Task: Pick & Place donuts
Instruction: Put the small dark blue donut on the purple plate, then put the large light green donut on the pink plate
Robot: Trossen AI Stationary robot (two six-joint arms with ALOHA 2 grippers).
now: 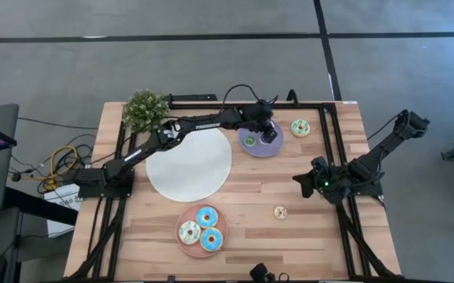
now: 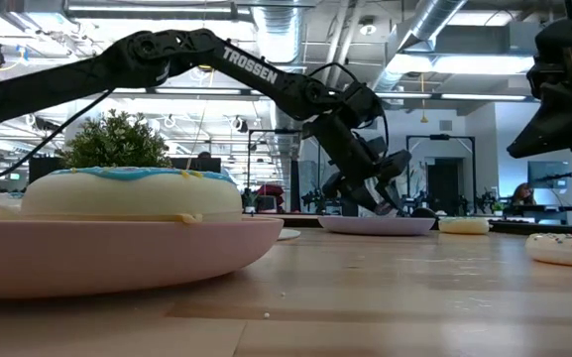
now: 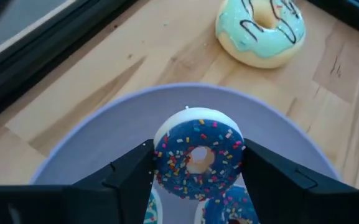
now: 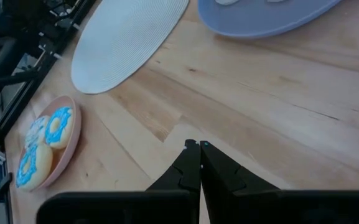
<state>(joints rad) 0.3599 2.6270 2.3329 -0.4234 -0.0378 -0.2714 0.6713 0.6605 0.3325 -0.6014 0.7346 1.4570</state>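
Observation:
My left gripper [image 3: 198,155] reaches over the lilac plate [image 3: 104,143] near the table's far edge, partly open around a blue sprinkled mini donut [image 3: 199,138]. Parts of two more mini donuts [image 3: 228,208] show on the plate beneath it, and a green one [image 1: 249,141] shows from above. A pale green donut [image 1: 300,127] lies flat on the table right of the plate. A beige mini donut [image 1: 281,212] lies on the wood nearer the front. Three larger donuts [image 1: 201,228] sit on the pink plate [image 1: 181,242]. My right gripper [image 4: 199,146] is shut and waits above bare wood at the right. My left gripper has its fingers around the blue mini donut at two opposite sides of its rim [image 3: 160,155], one finger [image 3: 132,174] on each side. The fingers come from above, slanting toward the table's right. The iced face is turned toward the wrist camera. Whether it is lifted clear of the plate, I cannot tell.
A large white placemat [image 1: 189,163] lies in the table's middle, left of the lilac plate. A small green plant [image 1: 145,108] stands at the far left corner. Black frame rails [image 1: 333,141] run along the table's sides. Bare wood shows between the beige donut and the right arm.

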